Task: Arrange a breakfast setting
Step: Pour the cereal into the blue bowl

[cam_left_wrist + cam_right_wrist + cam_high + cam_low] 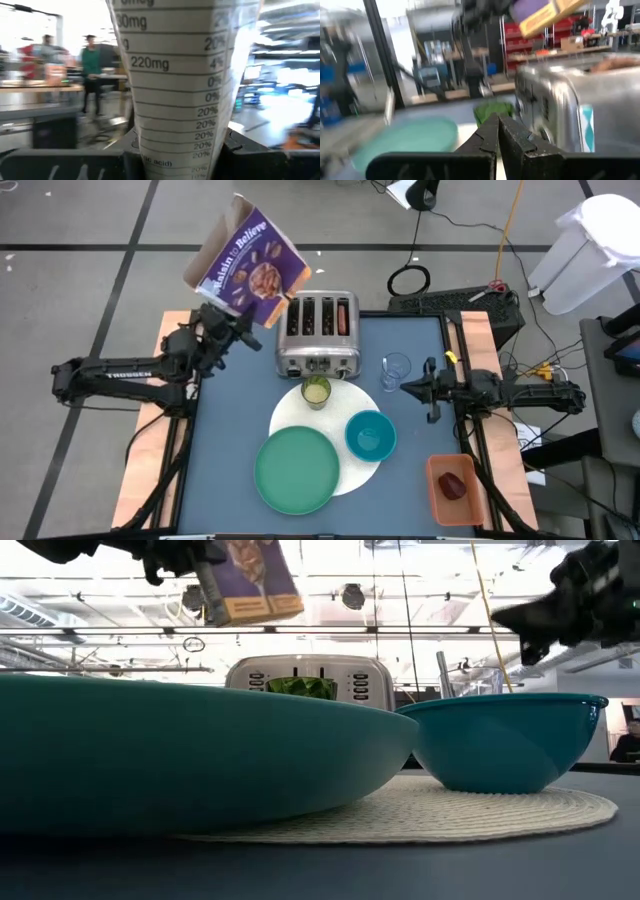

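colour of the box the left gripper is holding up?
Purple cereal box with white lettering, clamped in the left gripper; clearest in the high view.

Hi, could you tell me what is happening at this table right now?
The left end effector holds the purple cereal box aloft beside the toaster. The right end effector is moving, shut, near the clear glass. A green plate, teal bowl and small cup sit on the white placemat.
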Robot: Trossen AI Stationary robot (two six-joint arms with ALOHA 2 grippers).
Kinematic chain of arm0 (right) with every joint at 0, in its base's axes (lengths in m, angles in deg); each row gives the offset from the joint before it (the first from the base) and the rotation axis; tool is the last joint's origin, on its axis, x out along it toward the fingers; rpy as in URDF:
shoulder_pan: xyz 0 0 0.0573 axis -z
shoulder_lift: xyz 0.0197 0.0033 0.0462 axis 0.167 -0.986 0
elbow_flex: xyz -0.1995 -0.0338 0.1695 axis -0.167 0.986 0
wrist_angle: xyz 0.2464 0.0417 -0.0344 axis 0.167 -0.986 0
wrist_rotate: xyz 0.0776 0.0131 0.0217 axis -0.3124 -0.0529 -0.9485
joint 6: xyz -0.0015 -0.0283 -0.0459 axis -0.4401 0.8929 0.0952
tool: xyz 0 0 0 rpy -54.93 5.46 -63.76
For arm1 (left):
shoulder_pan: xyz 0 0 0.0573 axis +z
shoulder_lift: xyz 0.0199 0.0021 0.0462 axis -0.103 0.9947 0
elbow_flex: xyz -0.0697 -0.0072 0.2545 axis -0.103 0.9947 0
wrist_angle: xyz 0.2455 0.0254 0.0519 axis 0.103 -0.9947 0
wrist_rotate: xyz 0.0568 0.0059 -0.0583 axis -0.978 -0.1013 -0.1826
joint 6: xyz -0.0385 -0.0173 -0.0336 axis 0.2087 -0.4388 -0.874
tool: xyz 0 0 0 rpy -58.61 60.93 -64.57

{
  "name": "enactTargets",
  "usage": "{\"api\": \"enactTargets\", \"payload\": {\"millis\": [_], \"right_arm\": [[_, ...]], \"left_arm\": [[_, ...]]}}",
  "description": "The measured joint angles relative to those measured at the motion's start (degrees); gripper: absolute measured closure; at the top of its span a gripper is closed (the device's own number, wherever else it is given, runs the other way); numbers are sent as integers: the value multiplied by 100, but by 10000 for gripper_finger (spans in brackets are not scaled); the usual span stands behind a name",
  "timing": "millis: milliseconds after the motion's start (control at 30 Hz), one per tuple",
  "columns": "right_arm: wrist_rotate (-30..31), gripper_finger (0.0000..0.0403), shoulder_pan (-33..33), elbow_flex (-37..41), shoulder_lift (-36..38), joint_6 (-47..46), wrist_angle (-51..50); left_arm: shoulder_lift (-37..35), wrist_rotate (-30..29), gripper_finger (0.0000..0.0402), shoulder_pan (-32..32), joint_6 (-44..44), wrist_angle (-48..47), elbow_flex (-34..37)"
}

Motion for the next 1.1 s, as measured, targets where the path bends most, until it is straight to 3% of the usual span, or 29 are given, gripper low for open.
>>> {"api": "enactTargets", "payload": {"millis": [167, 300, 467, 667, 867, 1100], "right_arm": [[4, 392, 0, 0, 2, -403, 866], [4, 364, 0, 0, 2, -466, 1351], [-23, 293, -1, -110, -12, -1002, 1489], [-441, 192, 0, -342, -290, -1326, 1602], [-596, 122, -44, -664, -1158, -1479, 2281], [-732, 104, -164, -1433, -2538, -709, 2387]], "left_arm": [[0, 818, 291, -204, -336, -6, 0], [2, 1526, 291, -360, -551, -35, 0], [4, 2219, 291, -557, -891, -299, 0], [9, 2617, 291, -779, -1177, -670, 0], [192, 2874, 291, -981, -1327, -726, 0], [797, 3032, 291, -1113, -1422, -427, 0]]}}
